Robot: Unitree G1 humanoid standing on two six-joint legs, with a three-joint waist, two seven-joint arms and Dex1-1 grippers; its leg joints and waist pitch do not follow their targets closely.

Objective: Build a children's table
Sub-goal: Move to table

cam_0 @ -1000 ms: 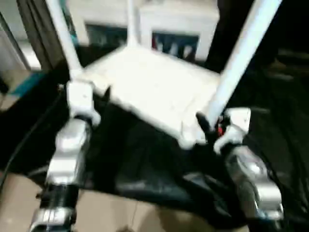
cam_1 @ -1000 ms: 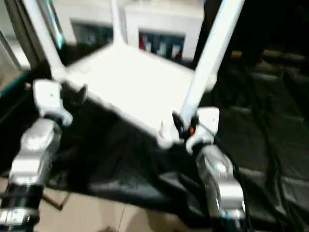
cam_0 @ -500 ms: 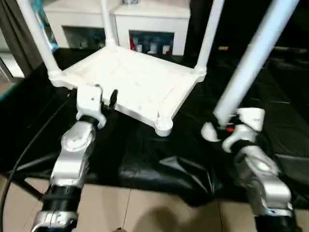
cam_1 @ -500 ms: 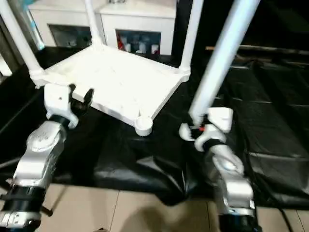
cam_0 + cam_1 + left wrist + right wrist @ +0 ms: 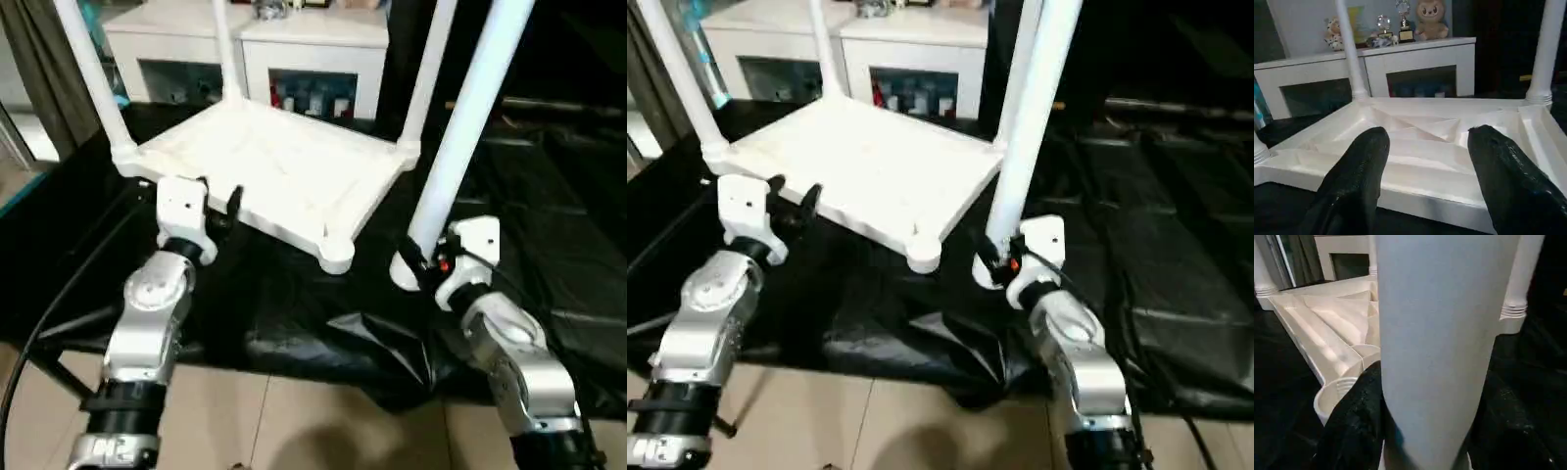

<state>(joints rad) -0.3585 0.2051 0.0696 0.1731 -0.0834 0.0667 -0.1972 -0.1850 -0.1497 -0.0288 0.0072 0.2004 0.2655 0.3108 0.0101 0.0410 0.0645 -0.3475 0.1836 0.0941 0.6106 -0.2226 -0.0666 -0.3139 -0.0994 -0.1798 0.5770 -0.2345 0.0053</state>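
Observation:
The children's table (image 5: 284, 166) lies upside down on a black sheet, its ribbed underside facing up. Three white legs (image 5: 93, 83) stand in its corner sockets. The near right socket (image 5: 335, 253) is empty. My right gripper (image 5: 421, 259) is shut on the fourth leg (image 5: 465, 127) near its lower end. That leg stands almost upright, a short way right of the empty socket (image 5: 1334, 391). My left gripper (image 5: 217, 201) is open at the top's near left edge, with nothing between its fingers (image 5: 1359, 171).
A white cabinet (image 5: 313, 59) with glass doors stands behind the table, with trophies and soft toys (image 5: 1400, 24) on top. The black sheet (image 5: 549, 196) covers a raised work table under and around the children's table, and bare tiles (image 5: 294, 431) lie nearest me. A black cable (image 5: 49, 304) runs at the left.
The camera has shifted. The leg held by my right gripper now stands more upright, its lower end closer to the empty corner socket. The left gripper stays by the top's edge.

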